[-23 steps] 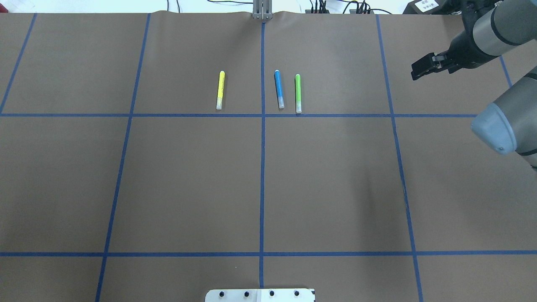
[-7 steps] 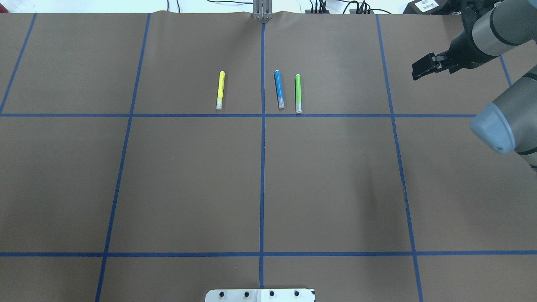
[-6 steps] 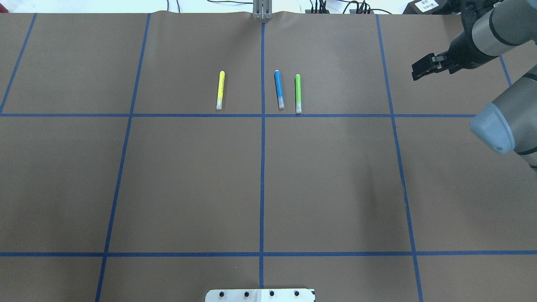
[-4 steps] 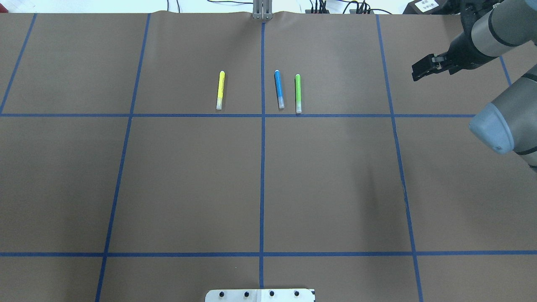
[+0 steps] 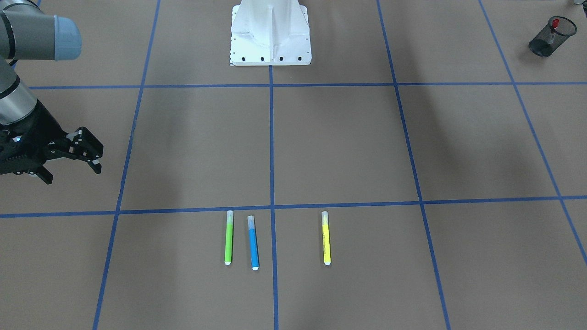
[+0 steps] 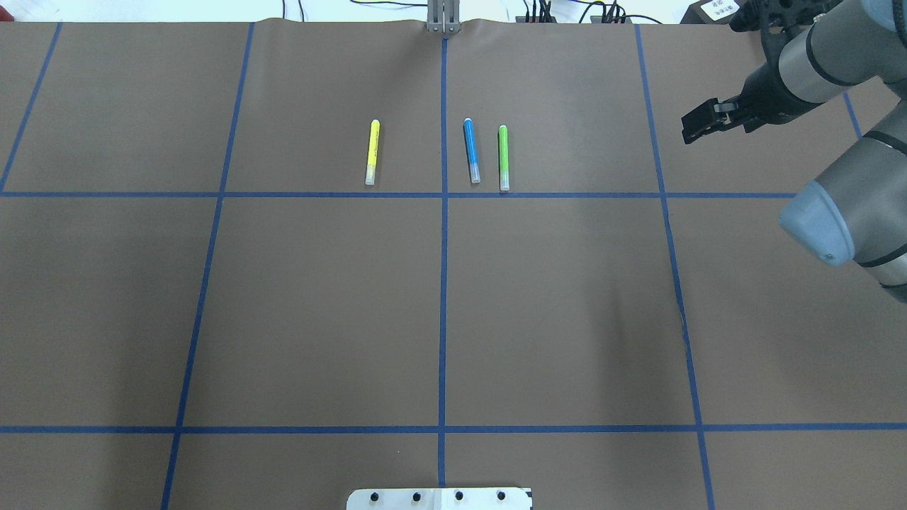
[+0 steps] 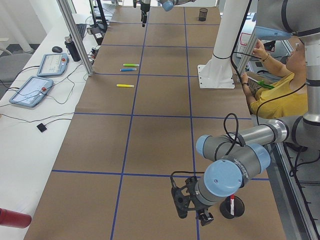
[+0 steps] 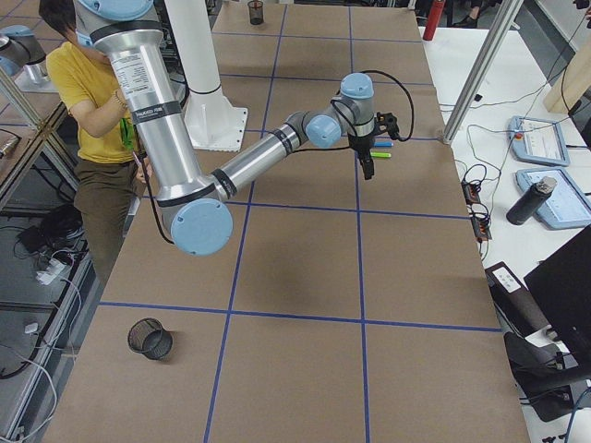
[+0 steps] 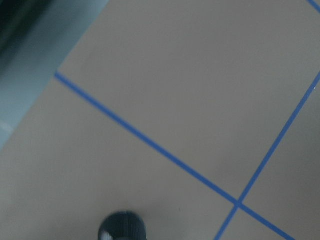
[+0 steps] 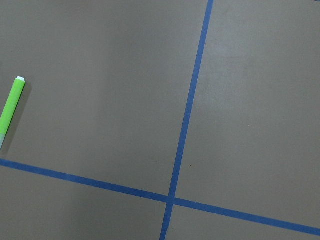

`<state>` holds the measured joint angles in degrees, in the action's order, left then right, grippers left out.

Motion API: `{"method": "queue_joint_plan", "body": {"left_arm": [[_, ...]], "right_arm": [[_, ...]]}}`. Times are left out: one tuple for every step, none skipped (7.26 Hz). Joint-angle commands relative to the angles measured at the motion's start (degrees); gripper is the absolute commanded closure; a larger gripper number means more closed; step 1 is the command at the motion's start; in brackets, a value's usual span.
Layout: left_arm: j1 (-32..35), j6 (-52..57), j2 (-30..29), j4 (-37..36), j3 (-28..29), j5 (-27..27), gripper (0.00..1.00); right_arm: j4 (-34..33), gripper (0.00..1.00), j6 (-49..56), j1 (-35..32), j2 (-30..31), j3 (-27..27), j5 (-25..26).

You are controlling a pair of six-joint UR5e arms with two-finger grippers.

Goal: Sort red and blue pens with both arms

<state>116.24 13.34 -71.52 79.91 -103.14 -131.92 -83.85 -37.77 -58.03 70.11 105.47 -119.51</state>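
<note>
Overhead exterior: the right gripper (image 6: pixel 698 129), jaws apart, hangs right of the blue pen (image 6: pixel 471 150), with the green marker (image 6: pixel 503 157) between them.
The pen's long axis runs away from the robot, and the right arm is nearer. The left gripper's (image 7: pixel 192 206) jaws are open. One blue pen, one green marker, one yellow marker (image 6: pixel 371 151). One red pen (image 5: pixel 555 24) stands in a mesh cup (image 5: pixel 541 46). A second mesh cup (image 8: pixel 150 339) makes two.

The table cover (image 6: pixel 319 304) is dull brown paper with blue tape lines (image 6: pixel 443 319). The blue pen (image 6: pixel 471 151), near 12 o'clock, is smooth plastic with a cloudy clear cap. The right arm (image 6: pixel 815 49) is smooth grey metal.
</note>
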Motion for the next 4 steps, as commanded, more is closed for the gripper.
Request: {"method": "queue_joint_plan", "body": {"left_arm": [[-5.9,-0.5,-4.2,2.8,0.0,-0.1,0.00],[-6.3,-0.5,-5.2,2.8,0.0,-0.1,0.00],[-6.3,-0.5,-5.4,2.8,0.0,-0.7,0.00],[-6.3,-0.5,-5.4,2.8,0.0,-1.3,0.00]], "right_arm": [[0.0,0.00,-7.7,4.2,-5.2,-2.4,0.2],[0.0,0.00,-11.8,6.8,-8.3,-5.1,2.5],[0.0,0.00,-14.0,8.4,-12.1,-8.9,4.1],[0.0,0.00,-15.7,9.8,-16.5,-14.0,5.2]]}}
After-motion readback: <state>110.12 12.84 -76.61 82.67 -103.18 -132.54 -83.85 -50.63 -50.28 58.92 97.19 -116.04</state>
